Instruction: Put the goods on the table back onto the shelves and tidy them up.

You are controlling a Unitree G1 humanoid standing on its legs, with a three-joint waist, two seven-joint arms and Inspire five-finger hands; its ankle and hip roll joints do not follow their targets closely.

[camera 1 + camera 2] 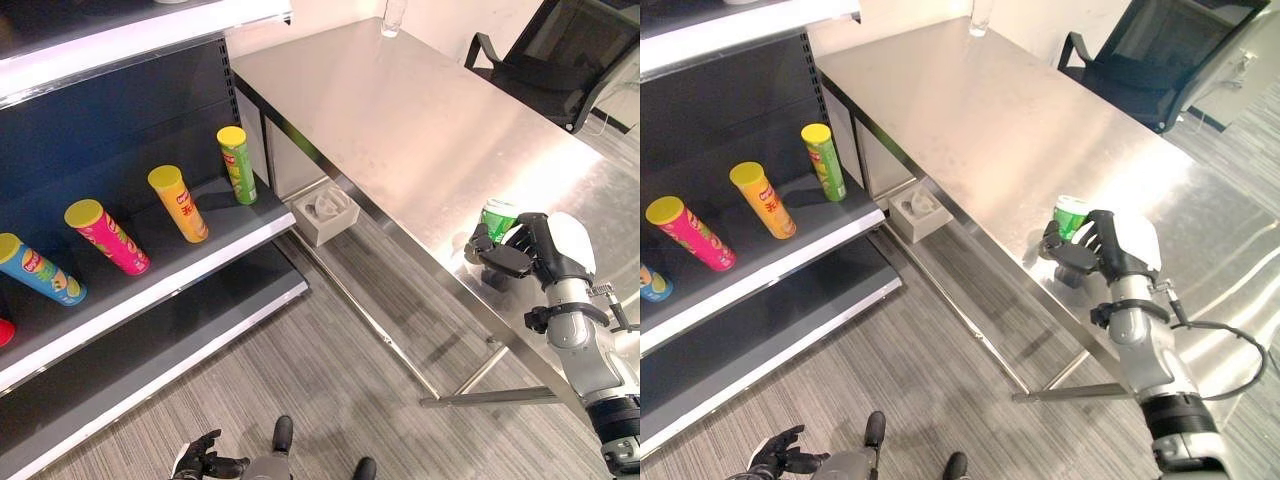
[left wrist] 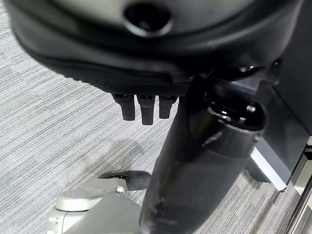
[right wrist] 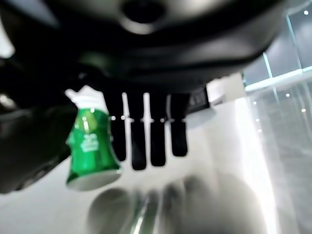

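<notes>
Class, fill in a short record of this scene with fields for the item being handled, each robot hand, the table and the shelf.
Item: green bottle with a white cap, near the table's front edge
Right hand: at the bottle, thumb beside it, fingers closed on it
Left hand: low over the floor, holding nothing
Table: steel, a clear bottle at its far end
Shelf: snack tubes standing in a row

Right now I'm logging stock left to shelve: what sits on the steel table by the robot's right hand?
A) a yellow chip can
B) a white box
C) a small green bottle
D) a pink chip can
C: a small green bottle stands near the table edge, at the right hand.
</notes>
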